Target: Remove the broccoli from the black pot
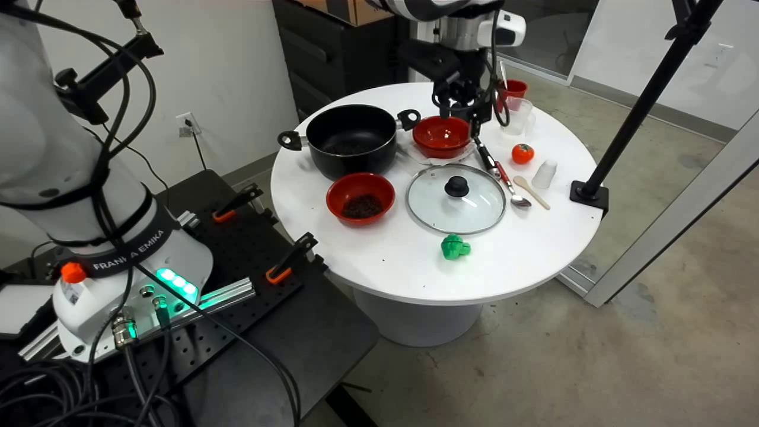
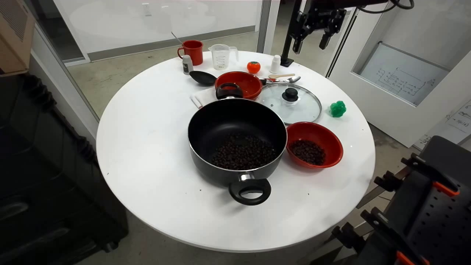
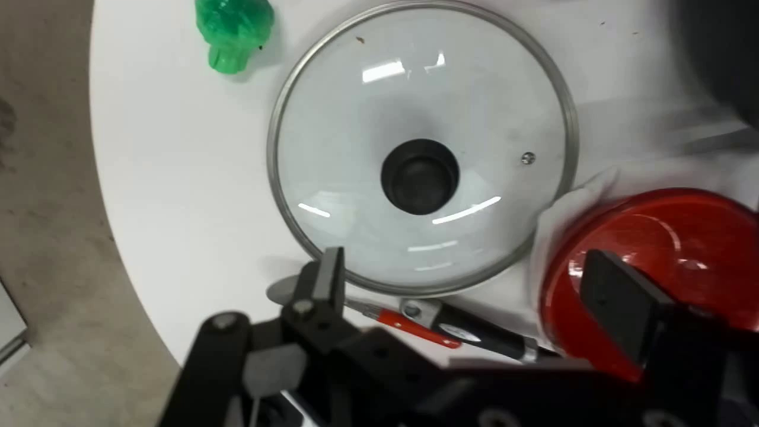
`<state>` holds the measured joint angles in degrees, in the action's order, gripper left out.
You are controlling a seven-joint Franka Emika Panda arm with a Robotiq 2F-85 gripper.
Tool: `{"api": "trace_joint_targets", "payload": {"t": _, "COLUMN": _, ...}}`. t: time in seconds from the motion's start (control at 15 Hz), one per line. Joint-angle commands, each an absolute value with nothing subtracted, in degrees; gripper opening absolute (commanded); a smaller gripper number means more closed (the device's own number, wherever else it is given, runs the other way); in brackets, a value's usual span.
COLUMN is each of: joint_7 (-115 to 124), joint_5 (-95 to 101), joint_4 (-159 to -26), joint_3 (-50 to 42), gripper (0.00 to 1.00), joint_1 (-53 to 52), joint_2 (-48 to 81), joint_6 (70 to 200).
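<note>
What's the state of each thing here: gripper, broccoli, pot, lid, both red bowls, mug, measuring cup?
Gripper: open, holding nothing
Pot: uncovered, dark beans inside
Broccoli: out of the pot, on the table
Lid: off the pot, right side up
Bean bowl: upright, partly filled with more beans
Other red bowl: upright, uncovered
Mug: upright, thin stick poking out
Measuring cup: upright

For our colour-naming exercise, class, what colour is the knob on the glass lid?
The knob is black; it shows best in the wrist view.
</note>
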<state>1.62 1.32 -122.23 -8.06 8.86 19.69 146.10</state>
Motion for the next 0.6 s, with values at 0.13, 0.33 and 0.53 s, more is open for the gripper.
{"api": "trace_joint_targets", "payload": {"t": 0.13, "joint_7": 1.08, "joint_5": 2.12, "joint_4": -125.06, "joint_3": -7.00, "gripper": 1.00, "joint_1": 6.72, "joint_2": 14.99, "joint_6": 145.93}}
{"api": "trace_joint_targets", "payload": {"t": 0.33, "joint_7": 0.77, "joint_5": 2.26, "joint_4": -126.07, "joint_3": -7.03, "gripper": 1.00, "joint_1": 6.67, "joint_2": 14.04, "joint_6": 145.93}}
{"api": "trace_joint_targets", "payload": {"t": 0.53, "joint_7": 0.55, "joint_5": 2.27, "joint_4": -126.26, "joint_3": -7.06, "gripper": 1.00, "joint_1": 6.81, "joint_2": 14.04, "joint_6": 145.93}}
